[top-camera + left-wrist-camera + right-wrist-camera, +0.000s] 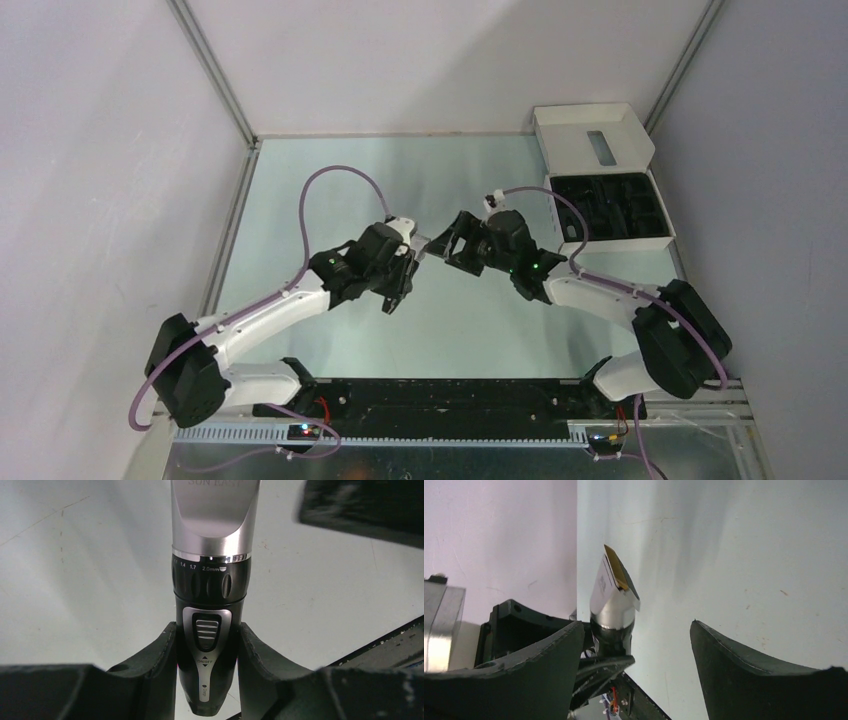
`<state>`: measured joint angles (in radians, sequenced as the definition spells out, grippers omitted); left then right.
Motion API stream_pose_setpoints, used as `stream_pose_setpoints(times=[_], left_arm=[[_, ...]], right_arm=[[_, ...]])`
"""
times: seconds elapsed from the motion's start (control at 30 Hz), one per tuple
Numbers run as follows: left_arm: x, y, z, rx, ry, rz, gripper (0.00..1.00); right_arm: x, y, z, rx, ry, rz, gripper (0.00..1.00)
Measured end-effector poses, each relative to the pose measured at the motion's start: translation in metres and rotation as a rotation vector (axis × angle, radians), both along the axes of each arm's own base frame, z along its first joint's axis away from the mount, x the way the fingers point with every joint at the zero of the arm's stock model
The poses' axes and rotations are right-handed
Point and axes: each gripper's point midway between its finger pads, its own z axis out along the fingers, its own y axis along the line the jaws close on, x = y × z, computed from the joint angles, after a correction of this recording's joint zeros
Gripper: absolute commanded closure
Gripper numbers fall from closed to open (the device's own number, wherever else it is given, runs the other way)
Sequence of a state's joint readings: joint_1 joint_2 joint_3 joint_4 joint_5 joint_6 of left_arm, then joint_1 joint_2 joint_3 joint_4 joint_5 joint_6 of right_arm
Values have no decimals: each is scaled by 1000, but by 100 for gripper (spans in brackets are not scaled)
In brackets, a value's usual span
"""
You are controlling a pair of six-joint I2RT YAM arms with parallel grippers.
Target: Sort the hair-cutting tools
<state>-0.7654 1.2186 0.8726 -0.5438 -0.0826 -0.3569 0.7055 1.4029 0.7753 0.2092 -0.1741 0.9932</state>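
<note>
The hair clipper (212,525) is shiny silver on top and black below with tiny white numbers, its blade (616,569) is gold, the table (470,330) is pale green, the box (570,125) white, the tray (610,205) black, the cable (340,168) purple.

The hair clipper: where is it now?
Left wrist view: the hair clipper is gripped in the left claw near the middle of the table, its blade end toward the open right claw.

On my feed a pale green tabletop (300,180) sits under the left claw (207,630) and right claw (636,625), scuffed and speckled up close. Plain white walls (100,150) stand left, right and beyond them, metal rails (215,70) in the corners. Soft, even light.
</note>
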Motion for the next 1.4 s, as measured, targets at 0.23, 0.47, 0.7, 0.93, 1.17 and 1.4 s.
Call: stream_pose_setpoints(times=[0.23, 0.47, 0.7, 0.93, 1.17, 1.4], left_arm=[[-8, -9, 3, -1, -29, -45, 100], [-10, -15, 7, -8, -52, -77, 100], [-8, -15, 10, -27, -83, -74, 80], [-5, -11, 33, -73, -165, -59, 25], [2, -14, 108, -323, -372, -65, 0], [4, 0, 122, -518, -400, -91, 0]], right_arm=[[1, 23, -9, 36, 31, 24, 23], [1, 34, -9, 79, 42, 36, 42], [4, 40, 2, 135, 34, 41, 80], [8, 41, 23, 191, -10, 54, 100], [12, 26, 33, 171, -50, 75, 100], [14, 4, 75, 230, -162, 129, 100]])
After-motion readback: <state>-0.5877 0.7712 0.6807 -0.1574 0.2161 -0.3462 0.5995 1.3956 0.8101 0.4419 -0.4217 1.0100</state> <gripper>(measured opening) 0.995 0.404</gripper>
